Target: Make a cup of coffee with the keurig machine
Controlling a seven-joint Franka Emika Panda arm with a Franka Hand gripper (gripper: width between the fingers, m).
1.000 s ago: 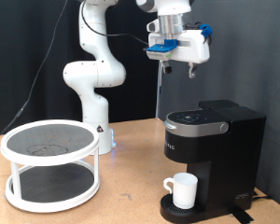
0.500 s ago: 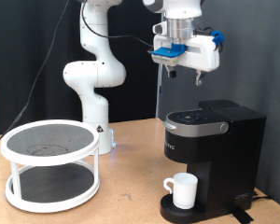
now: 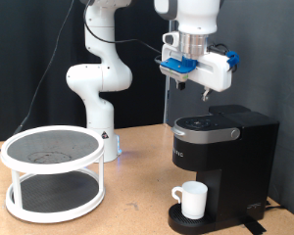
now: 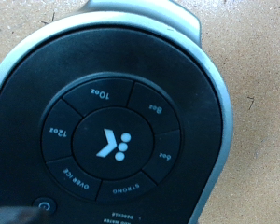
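Two views split the scene between them; the exterior view takes in the whole setup, with the gripper (image 3: 191, 86) hanging in the air above the coffee machine (image 3: 223, 157) and apart from it, holding nothing that can be seen; its fingers are small against the black backdrop, but the jaws are spread well apart; the white cup (image 3: 192, 199) stands upright on the machine's round drip base, under the front overhang, handle towards the exterior view's left; a white two-tier round rack (image 3: 52, 173) sits on the wooden table (image 3: 137, 211) at the exterior view's left, well apart from the machine, with the arm's white base behind it; the wrist view shows only the machine's oval top panel (image 4: 110, 140) from close above, its grey rim, a centre logo and a ring of buttons marked 6oz, 8oz, 10oz, 12oz, STRONG and OVER ICE; neither fingers nor cup appear there, and the panel's lower edge is cut off.
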